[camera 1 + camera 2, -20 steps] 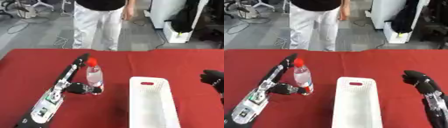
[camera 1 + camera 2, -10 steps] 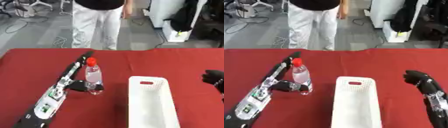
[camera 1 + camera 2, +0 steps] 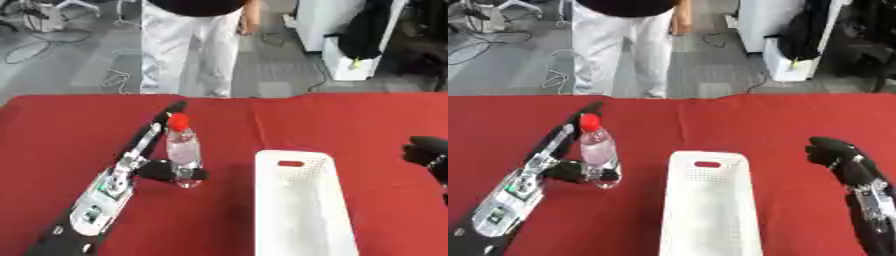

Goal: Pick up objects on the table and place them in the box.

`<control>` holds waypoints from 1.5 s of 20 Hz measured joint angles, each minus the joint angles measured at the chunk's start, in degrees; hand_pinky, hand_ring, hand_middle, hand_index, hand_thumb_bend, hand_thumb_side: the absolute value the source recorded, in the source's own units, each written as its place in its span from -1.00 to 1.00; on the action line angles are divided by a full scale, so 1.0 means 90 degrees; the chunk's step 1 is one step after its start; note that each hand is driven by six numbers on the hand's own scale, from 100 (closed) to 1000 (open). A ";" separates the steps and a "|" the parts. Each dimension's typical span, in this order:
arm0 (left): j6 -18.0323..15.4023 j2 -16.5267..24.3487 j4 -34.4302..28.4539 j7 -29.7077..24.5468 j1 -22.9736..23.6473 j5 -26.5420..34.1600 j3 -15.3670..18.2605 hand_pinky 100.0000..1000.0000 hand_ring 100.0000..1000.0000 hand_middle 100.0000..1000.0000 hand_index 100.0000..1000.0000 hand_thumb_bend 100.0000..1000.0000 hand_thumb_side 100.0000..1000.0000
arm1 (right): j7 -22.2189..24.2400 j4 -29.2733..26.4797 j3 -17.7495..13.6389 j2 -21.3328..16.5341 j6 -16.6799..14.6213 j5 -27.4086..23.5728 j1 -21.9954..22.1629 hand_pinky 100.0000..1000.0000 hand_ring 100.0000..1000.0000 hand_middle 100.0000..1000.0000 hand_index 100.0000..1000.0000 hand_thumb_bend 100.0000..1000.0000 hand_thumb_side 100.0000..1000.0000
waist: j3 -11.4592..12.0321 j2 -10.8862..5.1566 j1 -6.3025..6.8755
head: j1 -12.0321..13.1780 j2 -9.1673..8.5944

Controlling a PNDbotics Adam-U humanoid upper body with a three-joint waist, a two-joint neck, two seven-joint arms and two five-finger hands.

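Observation:
A clear plastic bottle (image 3: 183, 152) with a red cap stands upright on the red table (image 3: 332, 120), left of centre. My left hand (image 3: 156, 169) is at its base, the thumb wrapped round the bottle's foot and the fingers (image 3: 166, 114) stretched up behind it. A white perforated box (image 3: 302, 200) with a handle slot lies just right of the bottle, with nothing showing inside it. My right hand (image 3: 836, 154) hovers apart at the right edge, fingers relaxed, holding nothing.
A person in white trousers (image 3: 188, 45) stands beyond the table's far edge. Behind are a grey floor with cables and white cabinets. Red cloth lies bare between the box and my right hand.
My left hand has edged slightly to the right. My right hand has shifted a little on the level.

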 measured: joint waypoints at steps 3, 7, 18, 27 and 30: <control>-0.0008 -0.0002 0.0018 0.0011 0.0000 -0.0030 0.0001 0.82 1.00 1.00 1.00 0.84 -0.44 | 0.0000 -0.0032 0.0000 0.0002 0.0000 -0.0035 -0.0032 0.56 0.56 0.56 0.66 -1.00 1.00 | -0.0030 0.0041 -0.0008 | 0.0002 0.0000; -0.0044 -0.0012 0.0091 0.0045 0.0005 -0.0084 0.0001 0.81 1.00 1.00 1.00 0.82 -0.43 | -0.0002 -0.0075 0.0000 0.0005 0.0002 -0.0070 -0.0055 0.56 0.56 0.56 0.66 -1.00 1.00 | -0.0088 0.0070 -0.0045 | 0.0011 0.0000; -0.0112 -0.0114 0.0205 0.0218 0.0002 -0.0182 -0.0031 -0.11 0.75 0.87 0.72 0.68 -0.61 | -0.0002 -0.0083 0.0000 0.0039 0.0002 -0.0095 -0.0081 0.56 0.56 0.56 0.66 -1.00 1.00 | -0.0176 0.0108 -0.0029 | 0.0056 -0.0005; 0.0203 -0.0109 0.0352 0.1466 -0.0028 0.0017 -0.0038 -1.00 -0.46 -0.20 -0.23 -0.81 -1.00 | 0.0021 -0.0081 -0.0001 -0.0006 0.0025 -0.0089 -0.0070 0.56 0.56 0.56 0.66 -1.00 1.00 | -0.0143 0.0041 0.0116 | 0.0054 0.0014; 0.0293 -0.0109 0.0394 0.1914 -0.0032 0.0144 -0.0056 -1.00 -0.53 -0.26 -0.30 -0.72 -1.00 | 0.0021 -0.0080 -0.0001 -0.0006 0.0026 -0.0087 -0.0043 0.56 0.56 0.56 0.66 -1.00 1.00 | -0.0141 0.0034 0.0118 | 0.0054 0.0028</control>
